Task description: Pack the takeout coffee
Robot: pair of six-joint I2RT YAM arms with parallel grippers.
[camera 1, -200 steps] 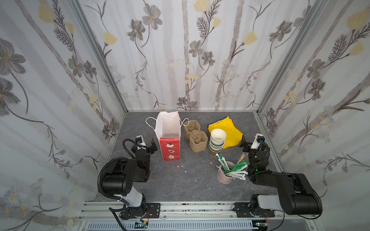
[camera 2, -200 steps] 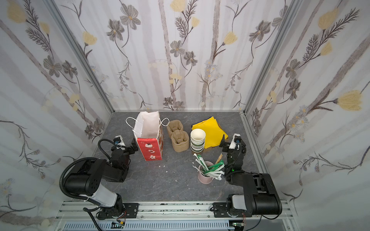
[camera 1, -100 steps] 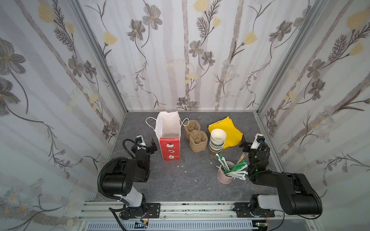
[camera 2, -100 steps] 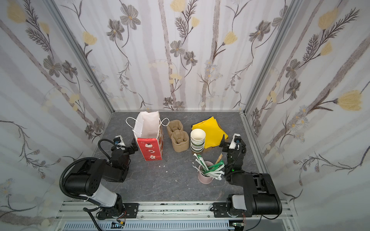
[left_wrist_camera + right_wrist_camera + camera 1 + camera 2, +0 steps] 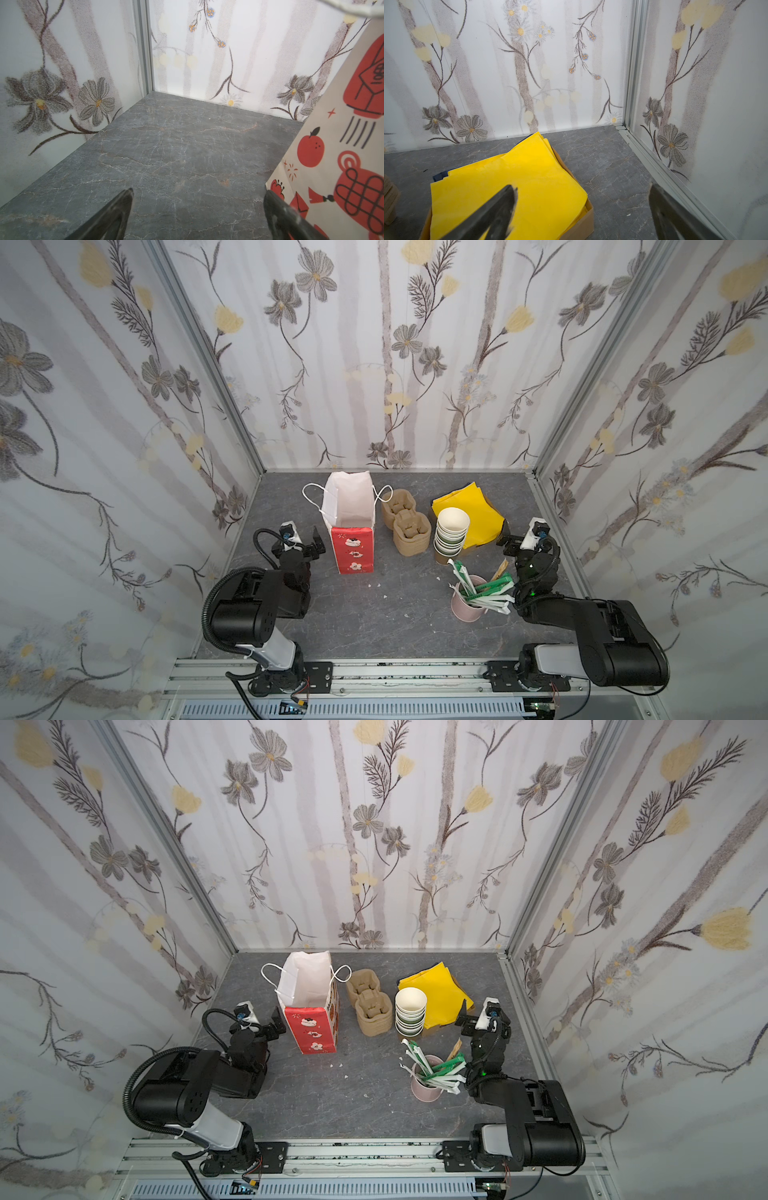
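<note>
The things for the takeout coffee are in view. A paper bag (image 5: 351, 522) with a red printed front and white inside stands open and upright left of centre; its printed side (image 5: 340, 145) fills one edge of the left wrist view. My left gripper (image 5: 311, 545) sits low just left of the bag, open, with only bare floor between its fingers (image 5: 198, 191). My right gripper (image 5: 509, 539) rests at the right, open and empty (image 5: 582, 186), one finger over the yellow paper (image 5: 508, 187).
Two brown pulp cup carriers (image 5: 405, 522) stand right of the bag. Beside them is a stack of lidless white-lined cups (image 5: 451, 531). Yellow paper lies in a cardboard box (image 5: 469, 510) at back right. A pink cup of wrapped straws (image 5: 469, 605) stands near the right arm.
</note>
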